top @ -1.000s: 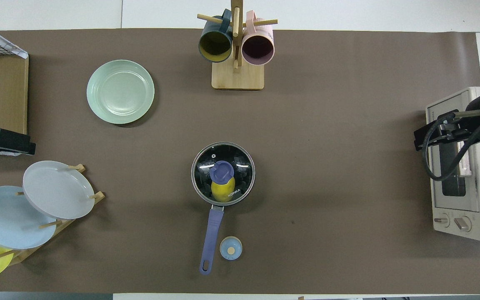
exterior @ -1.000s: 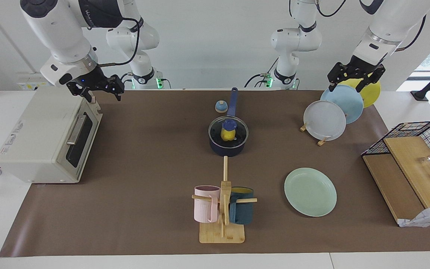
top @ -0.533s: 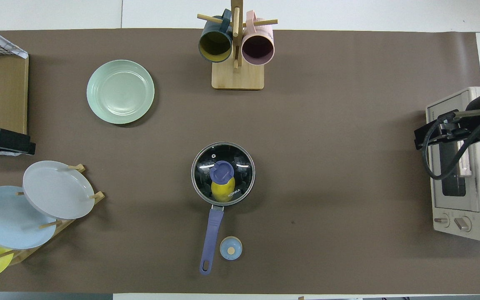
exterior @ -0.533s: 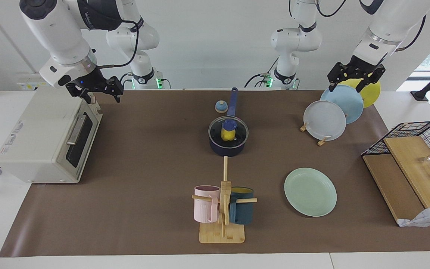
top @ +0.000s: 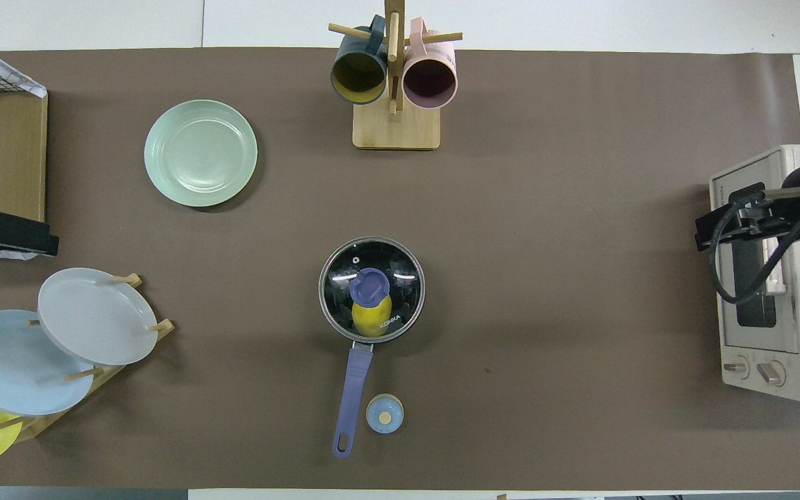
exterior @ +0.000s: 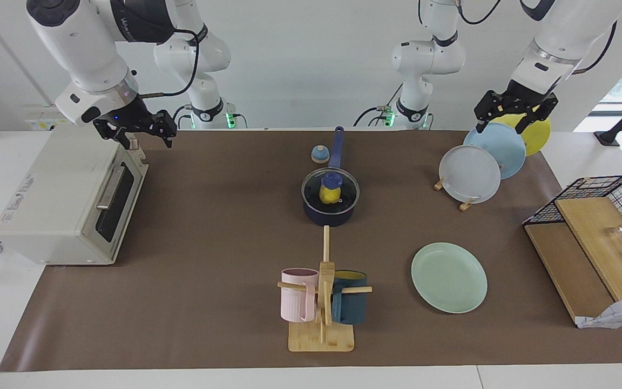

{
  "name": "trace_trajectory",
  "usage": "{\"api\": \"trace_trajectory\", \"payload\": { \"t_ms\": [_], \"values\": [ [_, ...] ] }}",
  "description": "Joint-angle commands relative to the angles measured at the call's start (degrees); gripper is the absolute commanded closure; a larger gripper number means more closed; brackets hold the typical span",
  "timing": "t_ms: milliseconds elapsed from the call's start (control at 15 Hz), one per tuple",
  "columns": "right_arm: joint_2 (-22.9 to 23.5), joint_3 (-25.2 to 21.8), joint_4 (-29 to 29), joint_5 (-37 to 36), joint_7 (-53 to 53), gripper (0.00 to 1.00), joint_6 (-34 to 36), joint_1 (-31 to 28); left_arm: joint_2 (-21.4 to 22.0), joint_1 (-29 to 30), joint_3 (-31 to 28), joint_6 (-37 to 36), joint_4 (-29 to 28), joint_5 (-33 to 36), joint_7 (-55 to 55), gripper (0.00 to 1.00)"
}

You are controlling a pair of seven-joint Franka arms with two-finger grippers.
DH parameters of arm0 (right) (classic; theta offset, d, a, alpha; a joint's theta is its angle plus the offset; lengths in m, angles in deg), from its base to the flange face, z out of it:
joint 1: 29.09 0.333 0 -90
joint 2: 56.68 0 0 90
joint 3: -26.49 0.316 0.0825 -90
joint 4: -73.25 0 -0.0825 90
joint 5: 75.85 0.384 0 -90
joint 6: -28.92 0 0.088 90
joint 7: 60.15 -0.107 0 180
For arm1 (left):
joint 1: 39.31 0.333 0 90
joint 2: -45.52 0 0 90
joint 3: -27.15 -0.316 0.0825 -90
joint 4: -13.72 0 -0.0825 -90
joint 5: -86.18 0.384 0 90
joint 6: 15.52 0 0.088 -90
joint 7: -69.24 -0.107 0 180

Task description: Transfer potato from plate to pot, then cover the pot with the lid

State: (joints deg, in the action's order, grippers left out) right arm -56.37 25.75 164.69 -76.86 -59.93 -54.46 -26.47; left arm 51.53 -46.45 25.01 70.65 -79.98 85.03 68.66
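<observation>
The potato [exterior: 329, 195] sits inside the pot [exterior: 328, 210] at the middle of the worktop [exterior: 214, 227], seen only through the glass lid [exterior: 330, 188] that rests on the pot's rim; the lid's blue knob covers part of it in both views. The pot's handle points toward the robots, with a small blue-topped bell [exterior: 319, 154] just beside it. The mint-green plate [exterior: 448, 276] lies bare, farther from the robots than the pot and toward the left arm's end.

The left end effector [exterior: 512, 112] hangs over the upright plates in the rack [exterior: 484, 162], fingers spread, holding nothing; in the overhead view it is cut off at the edge. The right end effector [exterior: 137, 129] is over the toaster oven [exterior: 68, 197], fingers also spread and empty; cables partly mask it from above.

Since a second ago the right end effector has drawn slightly toward the oven's end of the worktop; the left arm waits unchanged, and pot, lid and plate have not moved.
</observation>
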Motion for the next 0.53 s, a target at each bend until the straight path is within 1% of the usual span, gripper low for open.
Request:
{"api": "trace_trajectory", "payload": {
  "t_ms": [0, 267, 467],
  "values": [
    [-1.27, 0.3, 1.28, 0.31, 1.01, 0.0, -0.99, -0.86, 1.37, -0.24, -0.15, 1.55, -1.66, -0.61, 0.75, 0.0],
    [-1.27, 0.65, 1.37, 0.31, 1.19, 0.0, -1.07, -2.61, 1.37, -0.24, -0.15, 1.81, -1.58, -0.61, 0.75, 0.0],
    [-1.1, 0.65, 1.19, 0.22, 1.19, 0.0, -1.69, -2.71, 1.37, -0.15, -0.23, 1.99, -1.58, -0.61, 0.75, 0.0]
  ]
}}
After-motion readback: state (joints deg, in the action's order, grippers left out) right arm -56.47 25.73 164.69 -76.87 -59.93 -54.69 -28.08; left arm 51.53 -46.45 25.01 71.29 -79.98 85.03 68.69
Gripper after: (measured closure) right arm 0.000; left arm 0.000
